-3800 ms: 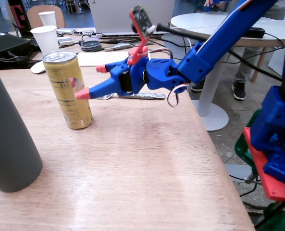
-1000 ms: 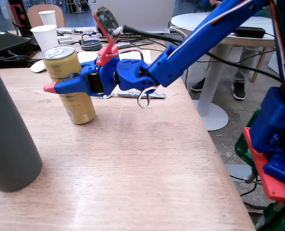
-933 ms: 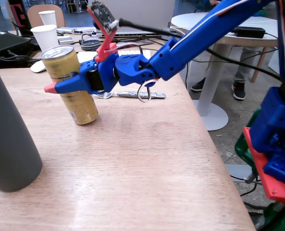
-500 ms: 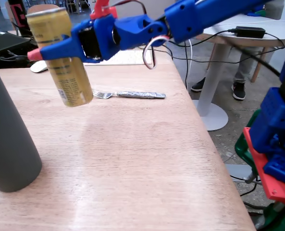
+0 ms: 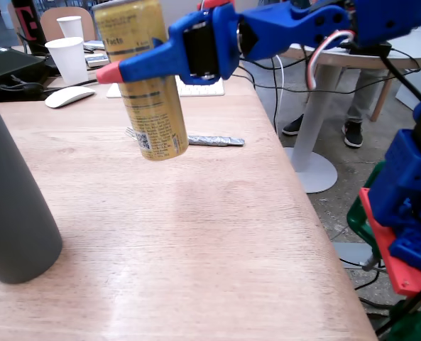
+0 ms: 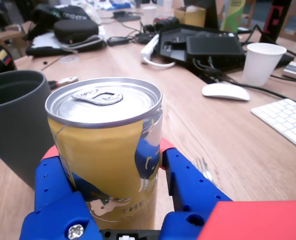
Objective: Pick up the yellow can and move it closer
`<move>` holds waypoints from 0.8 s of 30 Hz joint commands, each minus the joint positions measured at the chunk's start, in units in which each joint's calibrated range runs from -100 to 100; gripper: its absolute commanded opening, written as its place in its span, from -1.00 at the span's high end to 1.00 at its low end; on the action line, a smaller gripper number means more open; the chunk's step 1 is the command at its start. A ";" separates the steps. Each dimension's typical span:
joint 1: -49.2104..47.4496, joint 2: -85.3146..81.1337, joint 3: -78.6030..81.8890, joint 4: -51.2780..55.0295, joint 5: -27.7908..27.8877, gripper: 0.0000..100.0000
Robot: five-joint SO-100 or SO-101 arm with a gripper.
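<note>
yellow can (image 5: 150, 106): top rim cut by the upper edge in fixed view; base hidden behind claw (image 6: 113, 200) in wrist view. fork (image 5: 214, 140): tines hidden behind can. grey cylinder (image 5: 11, 206): cropped at left edge. can print: mostly too small to read.

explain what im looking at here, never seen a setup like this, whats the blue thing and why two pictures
The blue thing is a small robot arm. Its end effector, a two-finger clamp, is shut on a yellow can and holds it in the air above the wooden table.

One picture comes from a camera standing beside the table. The other comes from a camera riding on the arm's wrist, so it looks down past the can's top.

On the table: a dark grey cylinder, a fork, a white mouse, a keyboard and paper cups.
</note>
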 commanded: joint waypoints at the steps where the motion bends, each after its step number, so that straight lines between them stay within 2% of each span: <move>1: -0.63 -9.93 1.06 -0.27 0.00 0.54; 9: -3.17 -26.14 14.46 -0.19 0.00 0.54; 18: -0.97 -38.75 25.88 0.14 0.00 0.54; 24: -0.80 -49.98 28.05 18.37 0.00 0.54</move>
